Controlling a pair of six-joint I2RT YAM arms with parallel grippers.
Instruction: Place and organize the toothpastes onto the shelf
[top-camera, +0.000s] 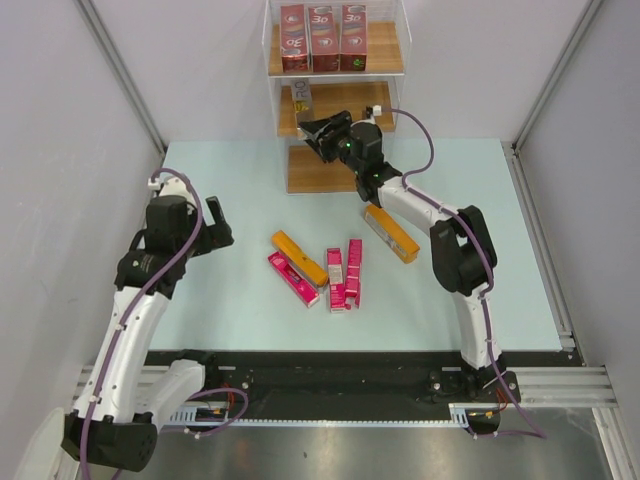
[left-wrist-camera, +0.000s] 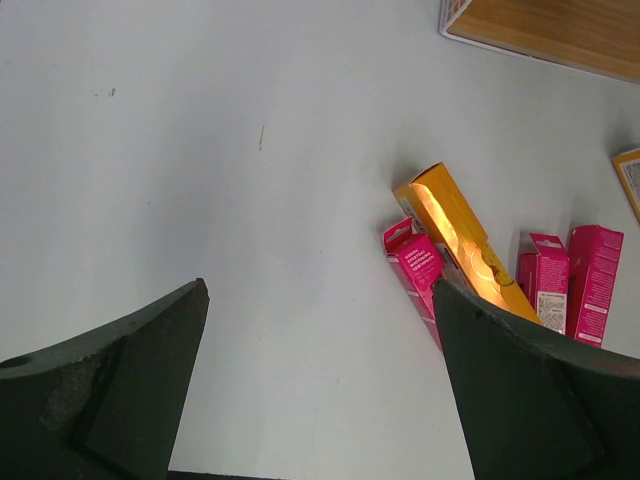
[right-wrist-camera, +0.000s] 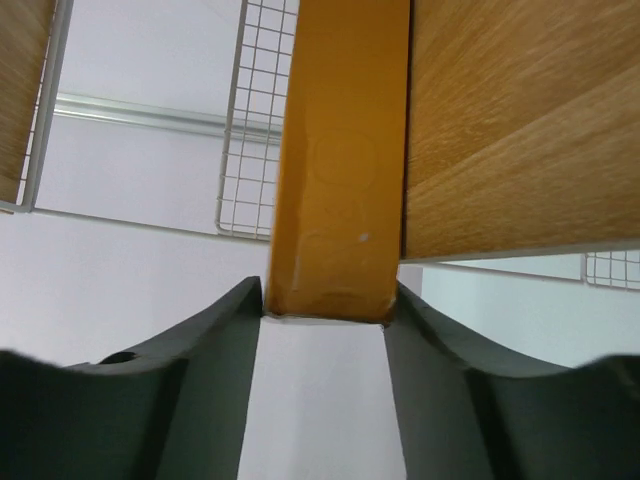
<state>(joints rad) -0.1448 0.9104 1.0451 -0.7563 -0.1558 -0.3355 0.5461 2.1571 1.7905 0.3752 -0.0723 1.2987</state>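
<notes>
The shelf stands at the table's far edge. Three dark red "3D" cartons fill its top tier. An orange-yellow carton is at the left of the middle tier. My right gripper reaches in and is shut on its near end. In the right wrist view the carton sits between both fingertips, next to a wooden board. My left gripper is open and empty over bare table, left of the loose cartons. Its wrist view shows nothing between the fingers.
On the table lie an orange-yellow carton, three pink cartons, and another orange-yellow carton under my right arm. The left wrist view shows the orange one, pink ones and the shelf's bottom board.
</notes>
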